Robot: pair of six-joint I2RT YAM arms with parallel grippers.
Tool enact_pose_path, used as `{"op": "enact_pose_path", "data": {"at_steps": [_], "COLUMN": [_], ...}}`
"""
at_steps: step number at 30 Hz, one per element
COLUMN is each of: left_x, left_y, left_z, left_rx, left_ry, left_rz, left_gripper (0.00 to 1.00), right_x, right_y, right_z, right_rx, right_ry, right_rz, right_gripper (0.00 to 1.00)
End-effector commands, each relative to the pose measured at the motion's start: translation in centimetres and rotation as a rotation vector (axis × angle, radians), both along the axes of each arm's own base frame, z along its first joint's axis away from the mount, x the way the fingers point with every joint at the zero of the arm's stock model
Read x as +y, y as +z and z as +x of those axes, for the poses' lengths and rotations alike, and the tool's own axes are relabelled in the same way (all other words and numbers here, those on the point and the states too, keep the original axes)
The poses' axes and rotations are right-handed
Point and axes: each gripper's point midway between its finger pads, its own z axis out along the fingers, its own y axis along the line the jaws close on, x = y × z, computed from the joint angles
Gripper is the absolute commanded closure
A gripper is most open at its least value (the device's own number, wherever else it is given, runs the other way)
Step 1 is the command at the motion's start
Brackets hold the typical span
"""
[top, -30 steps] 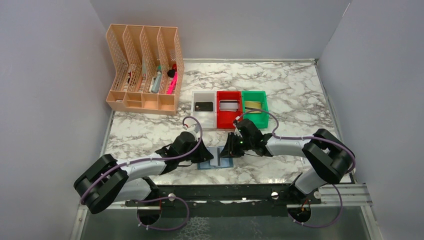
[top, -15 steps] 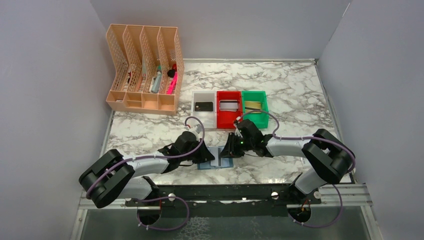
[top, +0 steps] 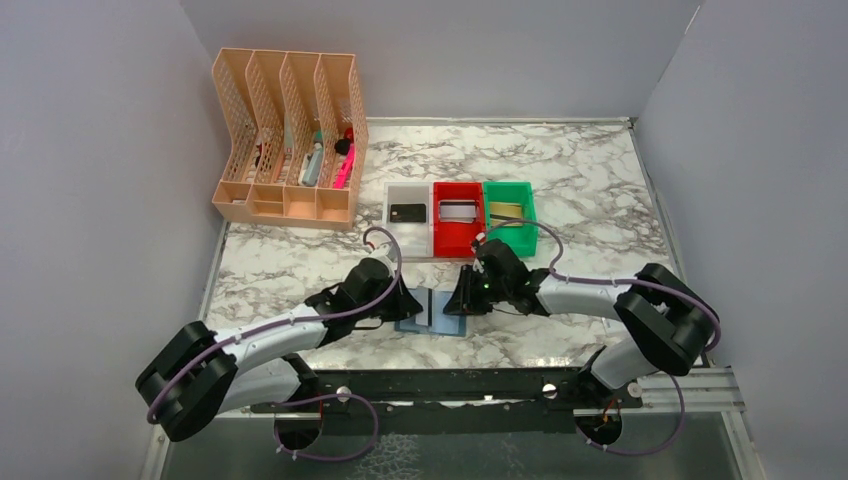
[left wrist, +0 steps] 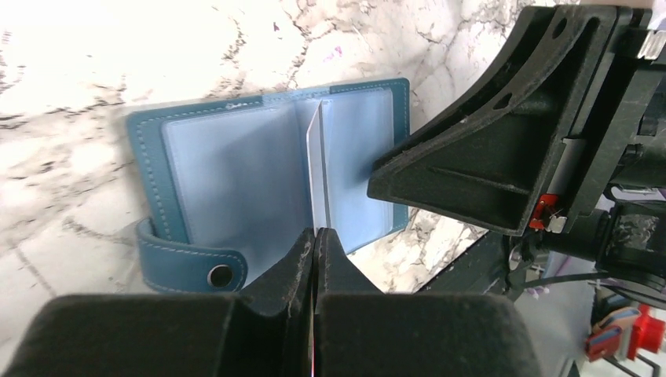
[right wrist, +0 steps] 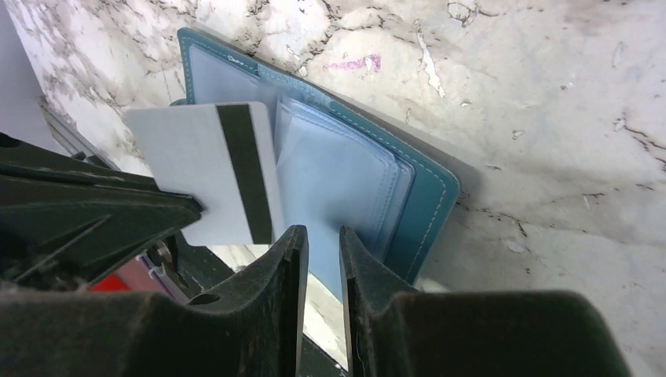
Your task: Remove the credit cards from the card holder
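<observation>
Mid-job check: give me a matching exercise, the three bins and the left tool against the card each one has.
1 white plastic bin
2 red plastic bin
3 green plastic bin
4 left tool

A pale plastic card with black stripe, pinched
B gold card
C black card
D grey card, lying flat

Pairs: 1-C, 2-D, 3-B, 4-A

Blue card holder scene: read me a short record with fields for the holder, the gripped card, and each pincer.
holder: blue bifold card holder, open flat on marble table
card: silver-grey plastic card with black stripe, standing on edge over the holder's middle; in or out of pocket unclear
left pincer: shut on the card's edge
right pincer: part open at a clear pocket leaf of the holder
</observation>
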Motion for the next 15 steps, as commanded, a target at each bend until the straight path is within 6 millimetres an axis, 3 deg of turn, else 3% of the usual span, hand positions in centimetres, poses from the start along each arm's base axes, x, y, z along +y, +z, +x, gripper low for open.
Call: {"op": "enact_pose_path", "data": {"at_steps": [1,11,15], "left_x": [2.3,2.6,2.0], "left_y": [0.6,3.2,3.9], "left_z": [0.8,1.3,1.2], "left_rx": [-0.055,-0.123,-0.144], "left_ry": [0.063,0.091,0.066], "left_rz": [0.100,0.054,0.014], "left_gripper": [1.00,1.00,1.00], "right_x": [-1.3,-0.9,-1.1], "right_y": [-0.3,3.7,4.4], "right_z": [0.3,0.9,0.9], "right_rx": [-0.027,-0.148,-0.179], "right_ry": [-0.017,-0.014,-0.021], "right_rz": [-0.075,0.024,0.050], "right_gripper": [0.73,0.66,0.53]}}
